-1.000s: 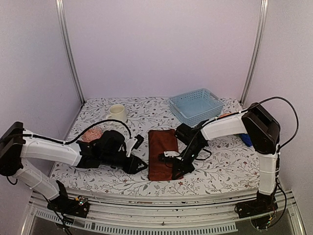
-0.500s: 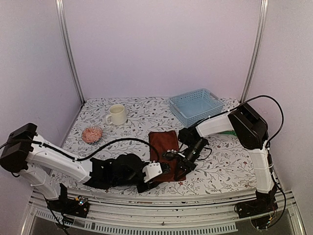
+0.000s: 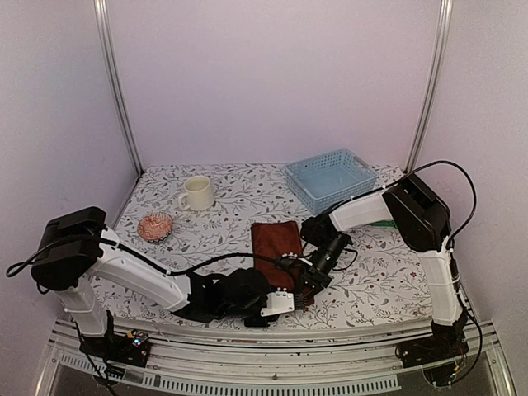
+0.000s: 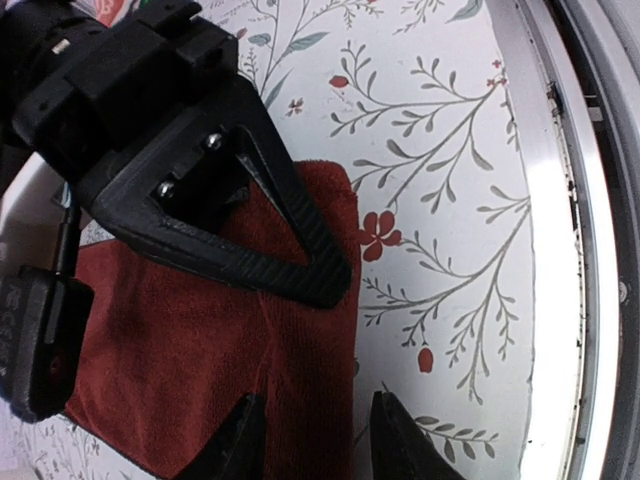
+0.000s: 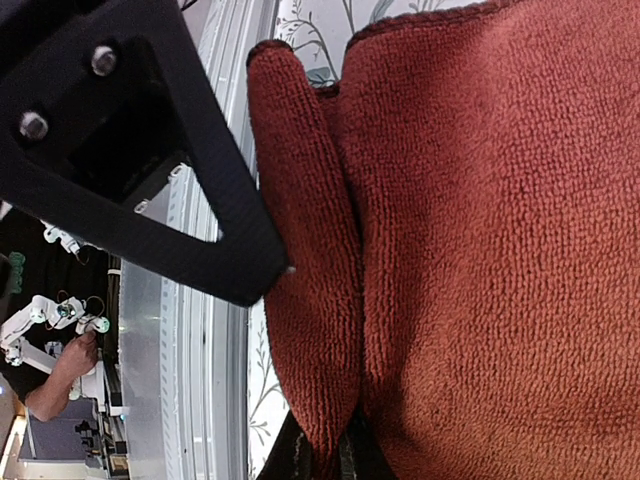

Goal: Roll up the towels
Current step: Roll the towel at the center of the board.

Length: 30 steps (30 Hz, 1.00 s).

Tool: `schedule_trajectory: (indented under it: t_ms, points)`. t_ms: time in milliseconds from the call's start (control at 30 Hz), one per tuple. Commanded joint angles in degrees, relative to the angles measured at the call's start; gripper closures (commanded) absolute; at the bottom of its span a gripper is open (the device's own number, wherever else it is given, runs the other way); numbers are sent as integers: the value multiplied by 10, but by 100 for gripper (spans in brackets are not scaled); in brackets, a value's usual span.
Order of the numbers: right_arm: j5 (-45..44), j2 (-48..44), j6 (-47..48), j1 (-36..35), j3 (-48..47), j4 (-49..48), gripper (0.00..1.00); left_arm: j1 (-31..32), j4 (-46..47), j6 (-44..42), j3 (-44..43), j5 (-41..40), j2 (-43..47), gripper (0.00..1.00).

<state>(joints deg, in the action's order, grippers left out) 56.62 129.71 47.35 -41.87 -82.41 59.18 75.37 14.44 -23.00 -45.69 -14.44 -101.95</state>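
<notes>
The rust-brown towel (image 3: 275,238) lies flat at the middle of the table, its near end under both grippers. In the right wrist view the towel (image 5: 480,250) has its near edge folded up into a ridge, and my right gripper (image 5: 325,452) is shut on that ridge. My left gripper (image 4: 315,440) is open, with one fingertip over the towel (image 4: 190,350) and the other over the tablecloth, straddling its corner edge. In the top view the left gripper (image 3: 282,299) sits right beside the right gripper (image 3: 304,285). No blue towel shows.
A pale blue lattice basket (image 3: 330,177) stands at the back right. A cream mug (image 3: 198,192) is at the back left, and an orange patterned rolled cloth (image 3: 155,225) lies near it. The table's metal front rail (image 4: 560,250) runs just beside the grippers.
My left arm has swung from the left side across to the towel's near end. My right gripper has shifted slightly at that end, and the towel's near edge is now bunched up.
</notes>
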Motion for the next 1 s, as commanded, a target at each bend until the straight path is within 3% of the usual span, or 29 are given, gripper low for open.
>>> schedule_trajectory:
  t_ms: [0,167,300,367,433,500,600,833,967]
  points:
    - [-21,27,5,-1,0,7,91,6,-8,-23,-22,2,-30,63]
    - [-19,28,5,1,-2,8,91,5,0,-24,-30,-23,-57,69]
    - [-16,22,12,3,-1,15,89,6,5,-28,-36,-54,-70,85]
    - [9,1,19,4,4,27,83,5,1,-26,-36,-43,-65,93]
    - [30,-33,52,11,4,47,70,5,-10,-20,-38,-30,-55,99]
    - [40,-59,59,23,-2,57,63,5,-25,-7,-41,-20,-44,100]
    - [42,-80,64,48,-13,56,60,5,-49,13,-48,-7,-30,100]
    - [-57,-60,-82,69,-11,-78,60,3,-104,51,-77,29,-10,100]
    - [-133,-26,-135,69,-32,-106,63,-1,-127,68,-92,50,-12,100]
